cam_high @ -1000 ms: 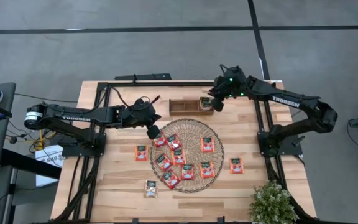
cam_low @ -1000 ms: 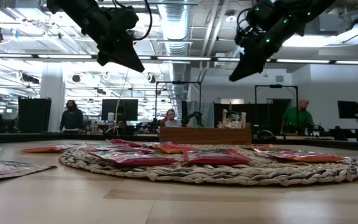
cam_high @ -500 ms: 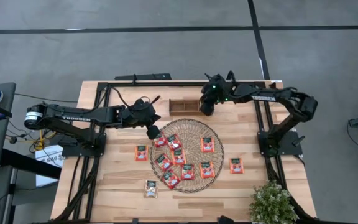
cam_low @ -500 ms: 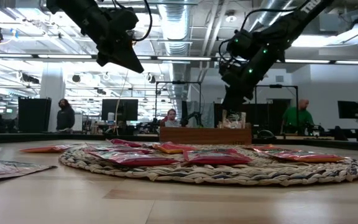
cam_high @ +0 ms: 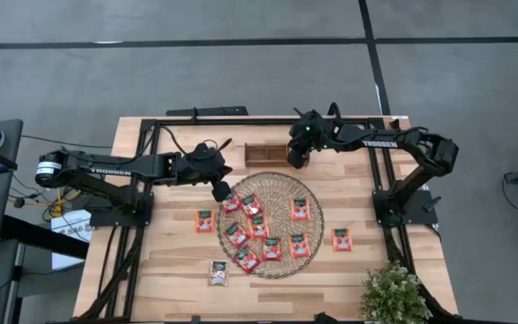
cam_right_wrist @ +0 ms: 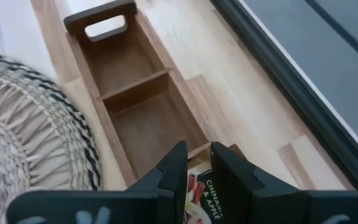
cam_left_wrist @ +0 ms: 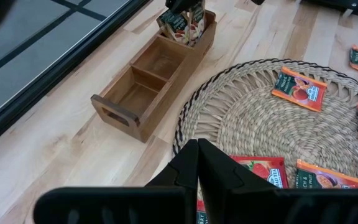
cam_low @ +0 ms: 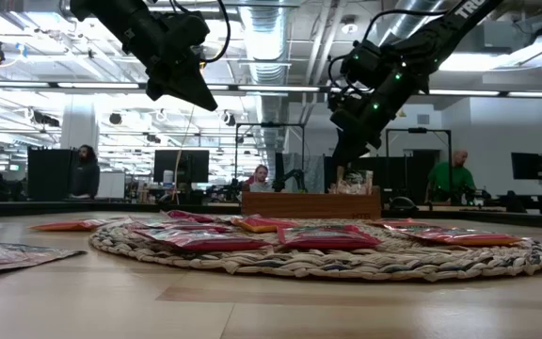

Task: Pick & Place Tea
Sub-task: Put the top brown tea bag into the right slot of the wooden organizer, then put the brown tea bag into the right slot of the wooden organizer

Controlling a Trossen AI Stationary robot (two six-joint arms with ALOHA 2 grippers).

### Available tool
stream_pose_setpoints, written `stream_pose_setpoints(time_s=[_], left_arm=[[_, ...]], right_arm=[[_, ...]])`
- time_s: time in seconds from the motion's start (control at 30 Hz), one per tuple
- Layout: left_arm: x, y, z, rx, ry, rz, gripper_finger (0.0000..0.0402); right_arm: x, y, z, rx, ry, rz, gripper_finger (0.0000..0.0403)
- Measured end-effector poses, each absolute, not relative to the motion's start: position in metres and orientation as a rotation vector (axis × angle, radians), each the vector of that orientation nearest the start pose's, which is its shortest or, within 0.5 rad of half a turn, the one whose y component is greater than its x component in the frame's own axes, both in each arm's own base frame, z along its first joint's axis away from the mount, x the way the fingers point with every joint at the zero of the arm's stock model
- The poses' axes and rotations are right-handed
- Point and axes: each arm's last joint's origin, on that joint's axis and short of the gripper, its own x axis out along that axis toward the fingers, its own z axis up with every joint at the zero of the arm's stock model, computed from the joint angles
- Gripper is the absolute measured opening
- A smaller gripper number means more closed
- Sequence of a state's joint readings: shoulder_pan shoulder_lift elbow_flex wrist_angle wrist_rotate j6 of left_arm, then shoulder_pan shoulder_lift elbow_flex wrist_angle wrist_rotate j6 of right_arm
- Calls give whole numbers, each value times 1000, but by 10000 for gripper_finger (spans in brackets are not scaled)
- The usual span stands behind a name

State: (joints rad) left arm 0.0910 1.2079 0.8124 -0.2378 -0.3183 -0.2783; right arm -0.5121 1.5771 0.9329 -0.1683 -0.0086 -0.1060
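Currently the right gripper [cam_high: 299, 157] sits over the right-hand end of the wooden tray [cam_high: 263, 154], upper centre of the high view. Its fingers [cam_right_wrist: 232, 167] are pinched narrow, a small gap between them. A pale sachet [cam_right_wrist: 199, 184] labelled cinnamon & apple lies right under the tips in the end compartment; can't tell if it is gripped or already let go. The left wrist view shows sachets standing in that same end compartment [cam_left_wrist: 182, 23], other two compartments bare. Likely reason for the pose: dropping tea into the end slot, wrist angled down so the sachet goes in on edge.

Left gripper [cam_high: 222, 191] hangs above the upper-left rim of the woven mat [cam_high: 281, 183], centre-left of the high view. Its fingers [cam_left_wrist: 219, 169] are pressed together with nothing in them. Looks parked near the pile, waiting or lining up.

Remaining tea: red-orange sachets [cam_high: 259, 225] spread flat on the mat, centre of the frame. One lies on the table [cam_high: 358, 270] left of the mat [cam_high: 205, 220], one right of it [cam_high: 341, 239], and a pale one sits lower left [cam_high: 218, 273]. Flat and mostly apart, so each can be picked alone.
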Motion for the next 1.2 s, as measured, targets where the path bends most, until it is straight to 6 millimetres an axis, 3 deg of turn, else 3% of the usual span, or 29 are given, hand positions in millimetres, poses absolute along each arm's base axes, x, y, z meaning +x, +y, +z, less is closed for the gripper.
stream_pose_setpoints(time_s=[0.73, 0.93, 1.07, 1.2], left_arm=[[250, 32, 255, -192, 574, 480, 0], [249, 32, 253, -190, 597, 479, 0], [247, 31, 250, -199, 641, 450, 0], [245, 30, 247, -213, 677, 426, 0]], right_arm=[[284, -147, 199, 108, 748, -462, 62], [269, -146, 253, 27, 646, -467, 62], [239, -129, 291, -48, 637, -410, 62], [205, -111, 313, 12, 612, -259, 62]])
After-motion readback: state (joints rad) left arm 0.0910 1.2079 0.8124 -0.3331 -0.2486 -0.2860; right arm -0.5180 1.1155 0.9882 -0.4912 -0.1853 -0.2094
